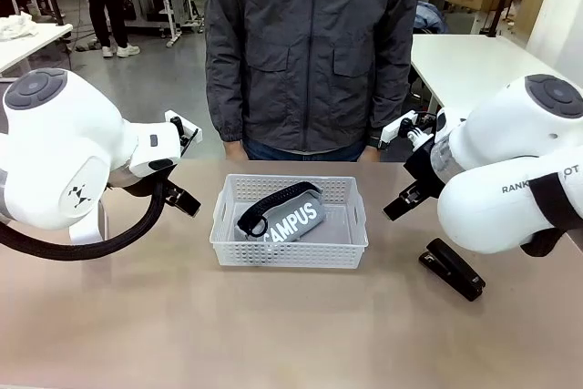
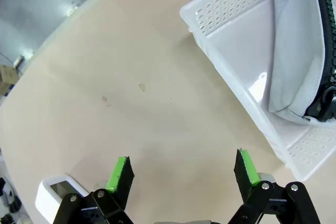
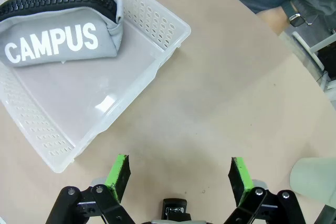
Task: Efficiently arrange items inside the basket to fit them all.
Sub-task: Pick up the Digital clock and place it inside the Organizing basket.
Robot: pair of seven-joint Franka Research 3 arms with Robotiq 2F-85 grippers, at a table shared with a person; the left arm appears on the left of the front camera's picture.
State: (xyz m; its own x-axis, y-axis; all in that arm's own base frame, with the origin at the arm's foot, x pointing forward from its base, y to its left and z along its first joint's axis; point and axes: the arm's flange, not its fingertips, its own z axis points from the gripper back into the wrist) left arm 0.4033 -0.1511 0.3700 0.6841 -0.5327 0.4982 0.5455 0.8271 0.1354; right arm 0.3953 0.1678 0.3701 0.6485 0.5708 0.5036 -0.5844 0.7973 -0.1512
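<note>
Stapler (image 1: 453, 269) lies nearest you, by the table's right edge; right gripper (image 3: 178, 174) and left gripper (image 2: 181, 174) both spread wide, empty; mid-table, pouch (image 1: 293, 219) sprawls diagonally in basket (image 1: 289, 259); square it against one wall to free floor.

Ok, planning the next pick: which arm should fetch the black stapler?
Right. The black stapler lies on the table beside the right arm, on its side of the basket, and that arm's jaws stand open and empty. The left arm sits across the basket.
</note>
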